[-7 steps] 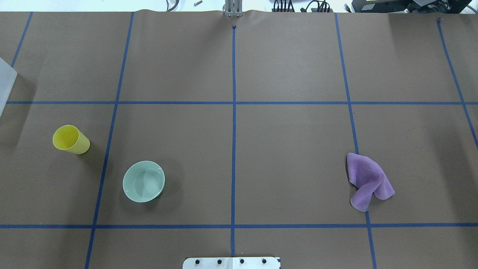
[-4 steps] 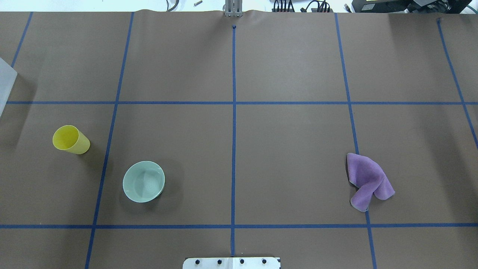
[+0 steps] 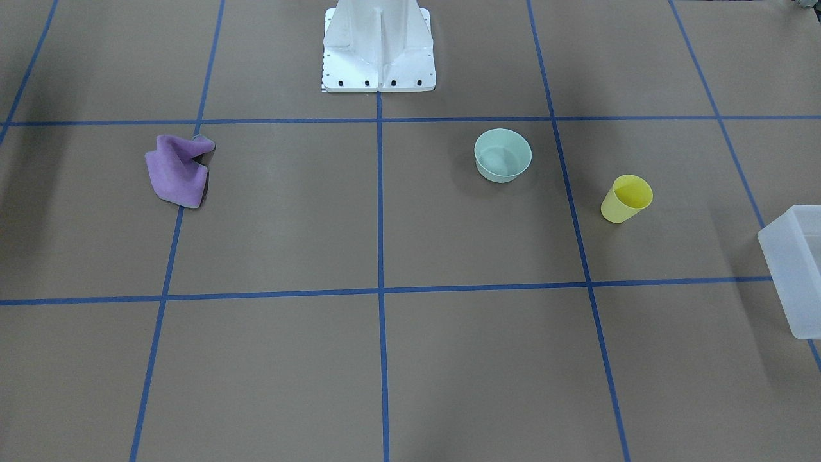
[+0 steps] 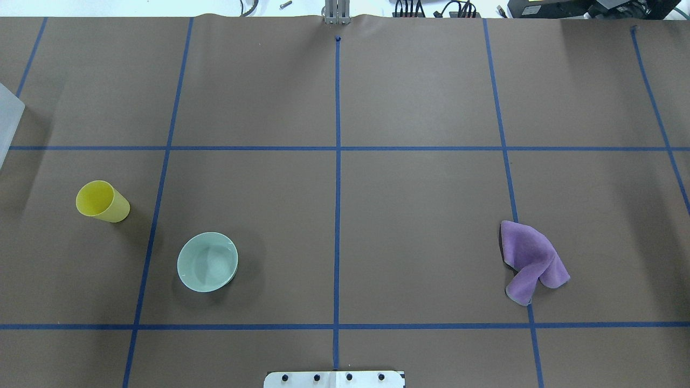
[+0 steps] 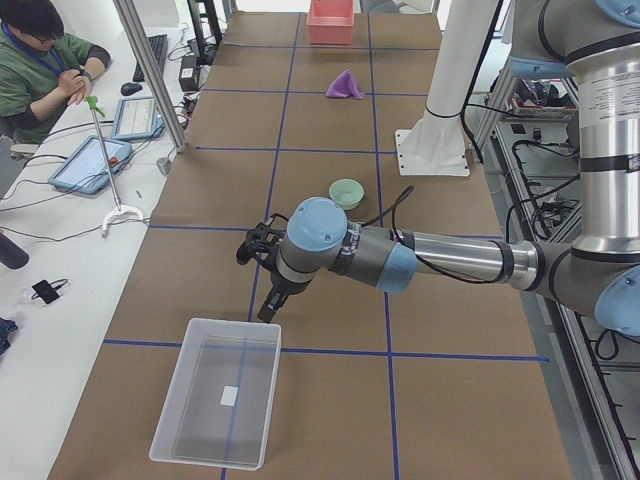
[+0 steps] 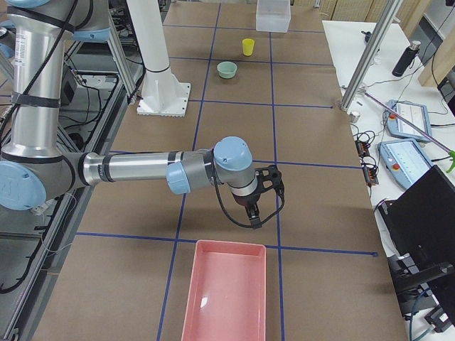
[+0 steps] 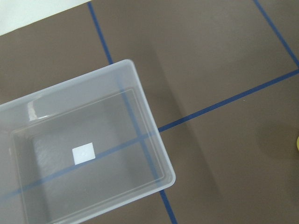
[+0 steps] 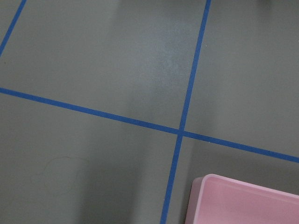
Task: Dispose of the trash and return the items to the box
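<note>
The yellow cup stands upright on the left half of the brown table, also in the front view. The mint-green bowl sits upright to its right and nearer the robot base, also in the front view. The frosted box is empty at the table's left end; the left wrist view looks down into it. My left gripper hangs beside the box's near edge. My right gripper hangs just before a pink bin. I cannot tell whether either is open or shut.
A crumpled purple cloth lies on the right half of the table. The pink bin is empty at the table's right end, its corner in the right wrist view. The white robot base stands at mid-table. An operator sits at the far side.
</note>
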Tool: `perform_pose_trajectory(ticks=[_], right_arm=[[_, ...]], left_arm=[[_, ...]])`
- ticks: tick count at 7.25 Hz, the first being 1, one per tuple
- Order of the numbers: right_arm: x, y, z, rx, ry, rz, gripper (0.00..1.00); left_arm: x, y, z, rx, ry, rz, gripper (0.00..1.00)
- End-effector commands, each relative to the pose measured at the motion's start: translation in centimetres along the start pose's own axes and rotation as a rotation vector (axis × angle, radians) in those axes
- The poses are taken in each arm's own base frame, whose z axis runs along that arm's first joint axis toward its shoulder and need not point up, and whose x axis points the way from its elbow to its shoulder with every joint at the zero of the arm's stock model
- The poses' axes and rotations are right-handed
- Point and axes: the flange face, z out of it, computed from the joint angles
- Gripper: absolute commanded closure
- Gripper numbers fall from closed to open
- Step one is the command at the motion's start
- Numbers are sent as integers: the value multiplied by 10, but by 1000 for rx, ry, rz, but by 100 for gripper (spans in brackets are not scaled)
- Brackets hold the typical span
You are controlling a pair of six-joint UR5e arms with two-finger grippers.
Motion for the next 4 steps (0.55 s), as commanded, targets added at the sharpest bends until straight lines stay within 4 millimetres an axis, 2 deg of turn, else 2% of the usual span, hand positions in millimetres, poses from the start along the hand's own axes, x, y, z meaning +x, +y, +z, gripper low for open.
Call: perform_pose_trajectory(ticks=[1,2,3,4], right_arm=[[-59,-14,8,-6,-22,132,0],[-87,-19,15,-3,21,153,0],[-102,-20,23,-7,42,172,0],[-104,-19,25,-10,39,169,0]], left_arm=[[67,-25,62,-37,87,-98,1],[102,-27,93,-87,133,-180,1],[139,-28,129,-145,135,-191,1],[166,-26,155,-137,83,-202,1]])
